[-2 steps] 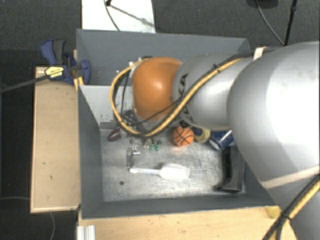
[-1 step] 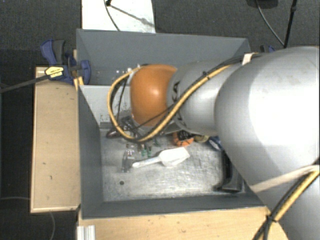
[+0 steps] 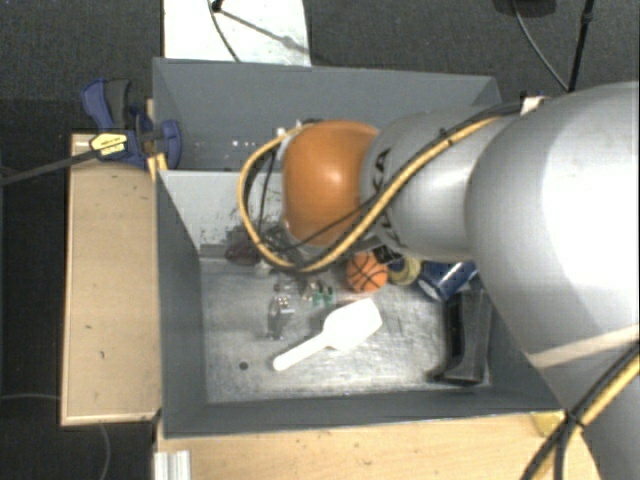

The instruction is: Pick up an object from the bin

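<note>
The white plastic scoop (image 3: pixel 335 335) is lying flat near the middle of the grey metal bin (image 3: pixel 183 318). Its broad bowl is pointing toward the view's upper right and its thin handle is running down to the lower left. The gripper (image 3: pixel 281 313) is hanging low just left of the scoop's bowl and above its handle in the view, over a bare patch of the bin's floor. Small green and metal parts are showing at its end. Whether it is open, closed or gripping anything cannot be told from this angle.

Just above the scoop's bowl, 1 small orange ball with dark seams (image 3: pixel 366 274), like a toy basketball, is sitting half under the arm. Right of the scoop, a long black object (image 3: pixel 466 340) is lying along the bin's right side. Above and to the right of the scoop, a blue thing (image 3: pixel 446 280) is peeking out from under the arm. Well up and left of the scoop, a dark lump (image 3: pixel 238 250) is resting against the far wall.

Above the scoop, the rounded orange cover (image 3: pixel 325 183) on the wrist is facing the camera, with black and yellow cables (image 3: pixel 262 173) looping around it. The thick silver arm (image 3: pixel 540 228) is reaching in from the right.
</note>
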{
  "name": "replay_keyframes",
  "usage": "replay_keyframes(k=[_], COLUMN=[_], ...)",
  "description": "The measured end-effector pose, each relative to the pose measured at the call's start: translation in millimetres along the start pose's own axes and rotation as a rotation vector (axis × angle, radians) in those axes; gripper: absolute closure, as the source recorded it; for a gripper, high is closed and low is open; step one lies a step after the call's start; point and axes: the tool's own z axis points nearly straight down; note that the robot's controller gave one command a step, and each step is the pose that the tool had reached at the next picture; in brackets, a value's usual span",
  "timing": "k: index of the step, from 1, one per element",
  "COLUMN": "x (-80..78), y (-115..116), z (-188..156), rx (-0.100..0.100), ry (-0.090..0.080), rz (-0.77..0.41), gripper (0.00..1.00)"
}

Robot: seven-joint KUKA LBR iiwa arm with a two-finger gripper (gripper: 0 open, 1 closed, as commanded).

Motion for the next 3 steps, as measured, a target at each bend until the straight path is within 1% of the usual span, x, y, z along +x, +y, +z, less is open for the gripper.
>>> replay_keyframes(k=[1,2,3], x=[7.8,8.0,8.1], y=[-58.4,-58.2,-58.3], z=[10.2,10.4,10.5], rx=[0.0,0.0,0.0], ry=[-0.014,-0.013,-0.012], rz=[-0.27,-0.265,-0.264], gripper=[1.0,0.0,0.0])
